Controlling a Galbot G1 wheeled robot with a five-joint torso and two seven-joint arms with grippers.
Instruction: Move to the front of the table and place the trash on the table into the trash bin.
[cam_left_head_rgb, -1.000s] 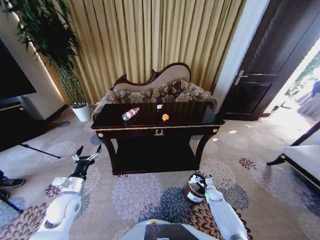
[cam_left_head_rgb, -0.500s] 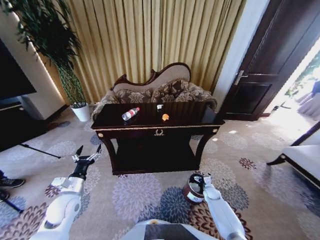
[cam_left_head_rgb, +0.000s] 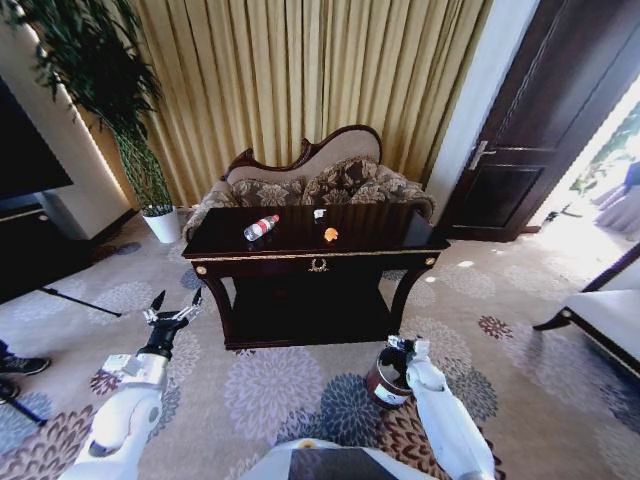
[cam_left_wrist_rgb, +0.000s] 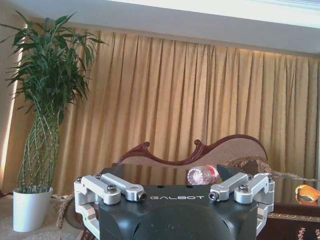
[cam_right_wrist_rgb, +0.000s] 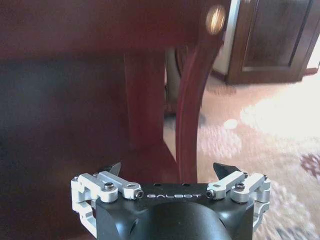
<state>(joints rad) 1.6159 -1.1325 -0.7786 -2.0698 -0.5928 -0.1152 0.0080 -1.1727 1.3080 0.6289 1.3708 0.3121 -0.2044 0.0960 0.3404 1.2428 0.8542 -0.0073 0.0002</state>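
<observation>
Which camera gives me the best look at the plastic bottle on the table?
The head view: the bottle lies whole on the table, with red cap and label visible. The left wrist view shows only part of it behind the gripper body. The right wrist view faces the table's legs.

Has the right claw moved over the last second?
Yes. The right claw has moved mainly upward, near the trash bin rim; the table and bin stayed put.
</observation>
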